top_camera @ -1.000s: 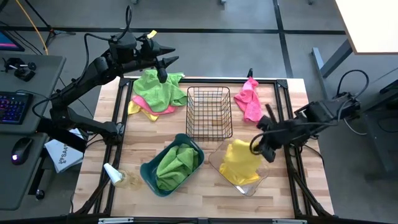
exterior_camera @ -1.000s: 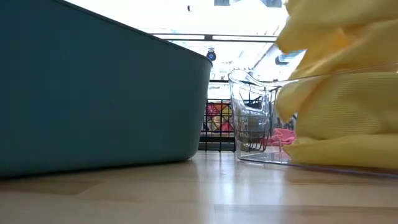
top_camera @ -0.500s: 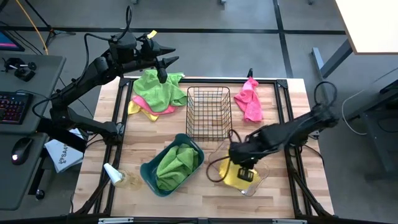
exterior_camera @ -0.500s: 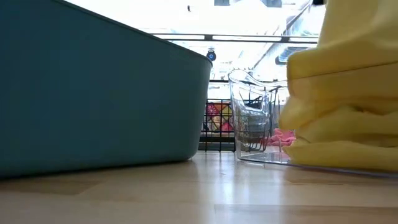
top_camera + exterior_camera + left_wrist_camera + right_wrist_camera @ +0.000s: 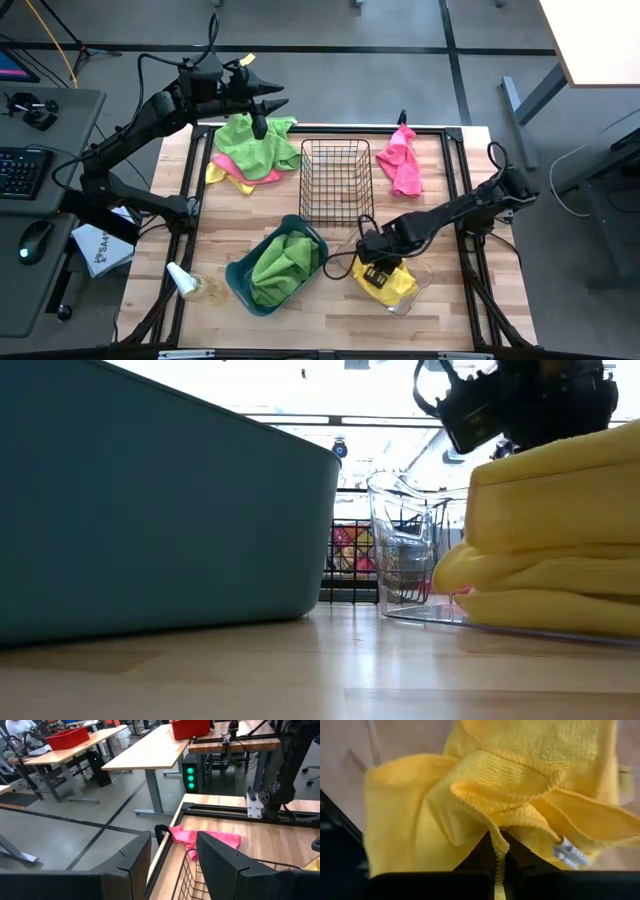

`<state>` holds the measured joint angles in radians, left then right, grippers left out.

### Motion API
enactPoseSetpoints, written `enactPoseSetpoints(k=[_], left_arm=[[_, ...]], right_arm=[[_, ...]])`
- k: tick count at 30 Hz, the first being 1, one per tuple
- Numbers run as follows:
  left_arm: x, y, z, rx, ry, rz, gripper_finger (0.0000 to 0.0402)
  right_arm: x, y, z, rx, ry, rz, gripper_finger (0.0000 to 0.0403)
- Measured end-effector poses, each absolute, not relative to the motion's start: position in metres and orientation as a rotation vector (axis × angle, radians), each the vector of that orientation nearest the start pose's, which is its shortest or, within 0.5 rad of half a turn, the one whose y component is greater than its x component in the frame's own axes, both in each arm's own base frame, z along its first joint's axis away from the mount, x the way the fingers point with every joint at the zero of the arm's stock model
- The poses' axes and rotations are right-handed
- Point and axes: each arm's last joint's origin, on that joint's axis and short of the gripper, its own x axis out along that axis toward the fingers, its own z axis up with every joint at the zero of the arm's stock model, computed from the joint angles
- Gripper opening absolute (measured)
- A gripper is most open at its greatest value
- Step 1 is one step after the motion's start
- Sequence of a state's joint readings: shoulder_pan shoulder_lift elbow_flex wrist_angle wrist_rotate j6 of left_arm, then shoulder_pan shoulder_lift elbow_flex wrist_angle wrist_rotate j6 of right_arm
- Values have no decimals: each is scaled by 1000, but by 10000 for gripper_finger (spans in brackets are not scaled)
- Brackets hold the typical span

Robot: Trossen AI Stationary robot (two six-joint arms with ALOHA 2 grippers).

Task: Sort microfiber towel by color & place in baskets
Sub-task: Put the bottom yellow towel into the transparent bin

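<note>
A yellow towel [image 5: 398, 282] lies bunched in the clear bin [image 5: 343, 250] at the near right, and my right gripper [image 5: 376, 270] is down in that bin, shut on it. The teal bin [image 5: 240, 277] holds a green towel [image 5: 282, 262]. The black wire basket [image 5: 337, 180] stands mid-table. A pile of green, pink and yellow towels [image 5: 255, 150] lies at the far left, and a pink towel [image 5: 400, 160] at the far right. My left gripper [image 5: 268, 100] hangs open above the pile, holding nothing. My right gripper pinches a raised, hemmed fold of the yellow towel [image 5: 496, 836] between its two fingers. The fingers come from above, pointing steeply down. The rest of the towel lies slack in stacked folds [image 5: 545, 560] on the floor of the clear bin.
A spray bottle [image 5: 185, 282] lies at the near left corner of the table. Black frame rails [image 5: 455, 170] run along the table's edges. Bare wood shows between the pile and the teal bin, and along the near edge.
My right gripper has swung from the table's right side toward its left and gone down into the clear bin, tipping to point more steeply down and staying shut. The yellow towel has sunk with it from a tall hanging bunch to a low stack of folds.
</note>
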<state>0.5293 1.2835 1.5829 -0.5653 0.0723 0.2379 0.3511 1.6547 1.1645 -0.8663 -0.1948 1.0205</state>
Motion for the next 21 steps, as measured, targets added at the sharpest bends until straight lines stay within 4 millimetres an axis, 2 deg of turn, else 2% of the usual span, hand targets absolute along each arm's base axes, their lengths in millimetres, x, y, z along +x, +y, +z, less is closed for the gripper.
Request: enactPoseSetpoints(k=[3, 6, 11, 15, 18, 21], left_arm=[[221, 127, 461, 153, 309, 421, 147], [221, 127, 461, 152, 309, 421, 147], [221, 127, 461, 152, 308, 421, 147], [221, 127, 461, 153, 308, 421, 147], [221, 127, 461, 153, 308, 421, 147], [221, 127, 461, 153, 308, 421, 147]], right_arm=[[287, 108, 209, 782, 1419, -383, 18], [288, 102, 209, 807, 1383, -475, 49], [289, 97, 209, 849, 1367, -533, 140], [290, 96, 210, 857, 1416, -471, 216], [291, 96, 221, 839, 1439, -396, 256], [286, 93, 244, 772, 1421, -393, 273]])
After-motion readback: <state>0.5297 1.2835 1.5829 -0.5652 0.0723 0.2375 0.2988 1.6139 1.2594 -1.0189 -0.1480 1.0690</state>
